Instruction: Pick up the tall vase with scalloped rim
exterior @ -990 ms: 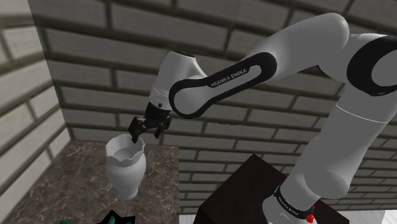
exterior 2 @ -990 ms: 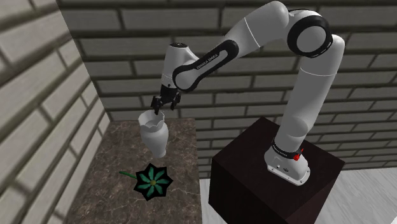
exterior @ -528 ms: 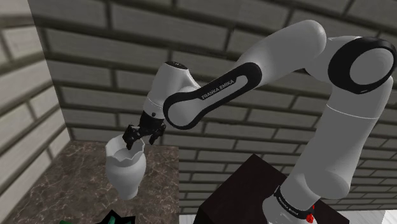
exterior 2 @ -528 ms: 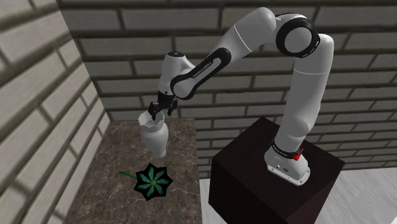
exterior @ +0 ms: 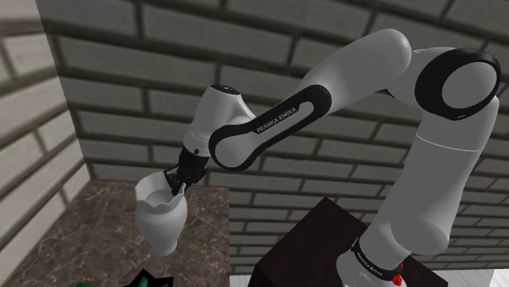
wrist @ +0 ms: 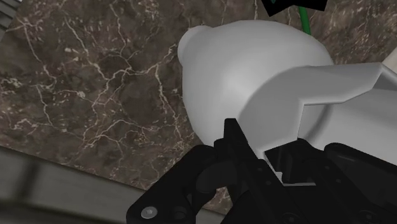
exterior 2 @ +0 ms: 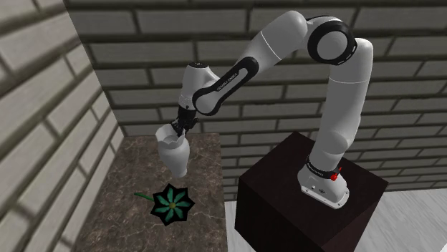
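Vase [exterior: 161, 216]: white, upright at the back of the marble table [exterior: 90, 236].
Gripper [exterior: 176, 181]: pinching the scalloped rim, right now.
Edges: brick wall [exterior: 122, 98] close behind.
Room: a green flower-shaped thing on the marble in front.

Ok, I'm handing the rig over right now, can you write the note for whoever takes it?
Tool: at the scalloped rim of the vase, on the side nearest the arm. I can't tell whether it has closed on the rim.
Things: the vase stands upright on the marble table, near the brick wall. A green flower-shaped thing lies on the table apart from it.
Done: approach to the rim.
Left: confirm the grip, then lift the vase off the table.
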Available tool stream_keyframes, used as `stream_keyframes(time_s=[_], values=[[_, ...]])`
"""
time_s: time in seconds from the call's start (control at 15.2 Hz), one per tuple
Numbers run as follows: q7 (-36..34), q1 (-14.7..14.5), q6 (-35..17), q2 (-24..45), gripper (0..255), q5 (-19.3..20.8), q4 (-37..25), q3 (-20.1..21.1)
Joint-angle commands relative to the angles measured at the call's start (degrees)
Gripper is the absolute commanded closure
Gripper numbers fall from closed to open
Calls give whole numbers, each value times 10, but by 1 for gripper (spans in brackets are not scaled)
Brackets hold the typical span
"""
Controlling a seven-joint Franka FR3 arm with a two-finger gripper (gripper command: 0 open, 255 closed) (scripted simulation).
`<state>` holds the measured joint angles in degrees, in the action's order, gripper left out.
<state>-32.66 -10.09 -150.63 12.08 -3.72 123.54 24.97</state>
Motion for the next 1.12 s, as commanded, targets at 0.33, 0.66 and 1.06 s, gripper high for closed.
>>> stream_keyframes(time_s=[0.33, 0.66, 1.06], values=[[2, 1, 7, -5, 255, -3, -2, 1], [7, 6, 42, -30, 255, -15, -14, 5], [11, 10, 86, -57, 255, -28, -32, 8]])
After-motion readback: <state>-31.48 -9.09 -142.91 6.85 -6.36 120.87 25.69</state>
